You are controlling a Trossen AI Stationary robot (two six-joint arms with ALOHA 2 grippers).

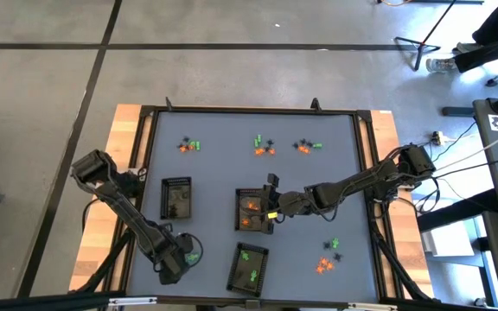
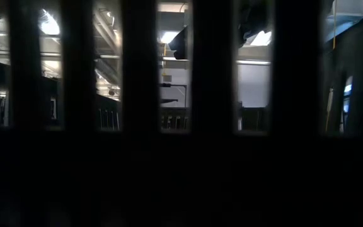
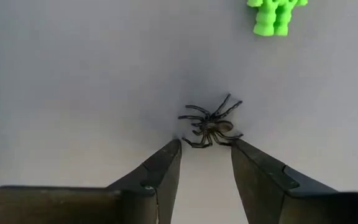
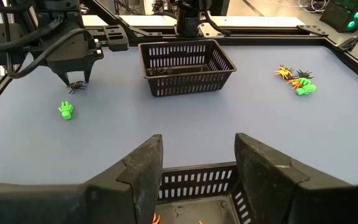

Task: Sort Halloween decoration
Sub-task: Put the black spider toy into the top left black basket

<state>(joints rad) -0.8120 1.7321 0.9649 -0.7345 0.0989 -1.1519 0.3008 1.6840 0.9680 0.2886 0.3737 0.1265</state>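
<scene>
A black spider trinket (image 3: 211, 124) lies on the grey table near its front left, with a green trinket (image 3: 275, 15) close by. My left gripper (image 3: 207, 144) points down at the spider, open, one fingertip on either side of its near legs. From the right wrist view, the left gripper (image 4: 76, 78) stands just over the spider (image 4: 76, 86). My right gripper (image 4: 197, 149) hangs open with nothing between its fingers, above the middle tray (image 1: 253, 210), which holds orange trinkets. My left gripper comes at the spider from above, pointing down. Its open fingertips (image 3: 178, 143) flank the spider's near legs (image 3: 194, 140). The spider lies flat on the table. Whether the fingertips touch the legs, I cannot tell.
A dark tray (image 1: 175, 197) stands at the left and another tray (image 1: 249, 266) with green trinkets stands at the front. Mixed clusters of trinkets lie along the far side (image 1: 264, 147) and at the front right (image 1: 328, 257). Dark bars block the low view.
</scene>
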